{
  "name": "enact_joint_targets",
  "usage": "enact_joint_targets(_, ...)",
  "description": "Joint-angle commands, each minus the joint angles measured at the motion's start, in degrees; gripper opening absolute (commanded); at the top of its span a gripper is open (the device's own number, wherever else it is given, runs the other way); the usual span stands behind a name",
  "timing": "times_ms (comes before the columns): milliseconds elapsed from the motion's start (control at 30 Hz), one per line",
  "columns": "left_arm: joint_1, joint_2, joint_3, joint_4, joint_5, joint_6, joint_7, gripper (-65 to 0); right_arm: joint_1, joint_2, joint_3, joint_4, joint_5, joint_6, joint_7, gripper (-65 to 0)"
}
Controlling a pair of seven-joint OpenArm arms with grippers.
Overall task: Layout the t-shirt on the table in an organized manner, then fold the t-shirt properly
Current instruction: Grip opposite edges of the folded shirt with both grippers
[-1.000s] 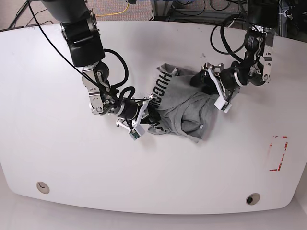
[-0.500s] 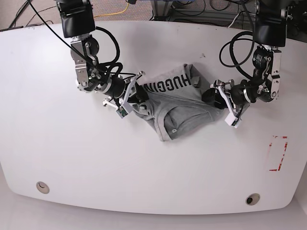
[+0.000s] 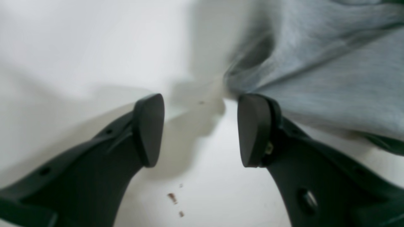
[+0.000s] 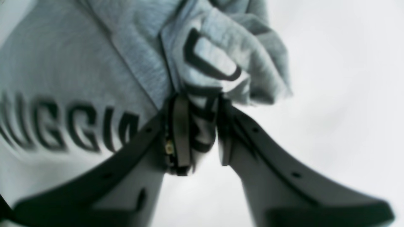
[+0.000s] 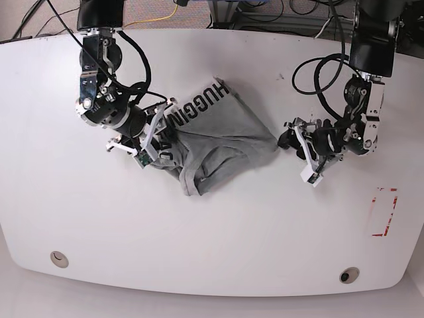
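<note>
Black and yellow cables (image 5: pixel 173 12) lie behind.

Cables (image 5: pixel 165 13) behind (one yellow)

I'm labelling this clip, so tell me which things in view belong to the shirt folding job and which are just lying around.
Part of the job:
- t-shirt
- table
- right gripper, pinching the t-shirt
- left gripper, open, beside the t-shirt

Just there:
- red tape outline
- two grommets
- cables behind the table
</note>
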Motion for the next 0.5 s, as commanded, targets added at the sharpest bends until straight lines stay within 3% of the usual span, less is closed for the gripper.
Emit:
enact_joint_targets(0, -1.4, -0.6, -0.5, 3.6, -0.9, -0.3, -1.0, -30.6, 1.9, -1.8, 1.9, 5.8, 0.7, 0.3, -2.7, -29.2)
enact_joint_targets(100, -1.4, -0.5, -0.4, 5.0, -0.9, -0.3, -1.0, -30.6, 2.6, -3.0, 2.4, 7.7, 0.7, 0.7, -5.2, -15.9)
enact_joint_targets(200, -1.4, -0.5, -0.4, 5.8, -1.0, -0.3, -1.0, -30.6, 3.9, -3.7, 2.4, 8.0, 0.7, 0.8, -6.9, -8.2)
enact_joint_targets(467, 0.1, -0.5, -0.7, 10.2, -1.1, -0.3, -1.0, -30.6, 7.1, -4.0, 2.4, 7.4, 0.3, 0.8, -7.3, -6.7)
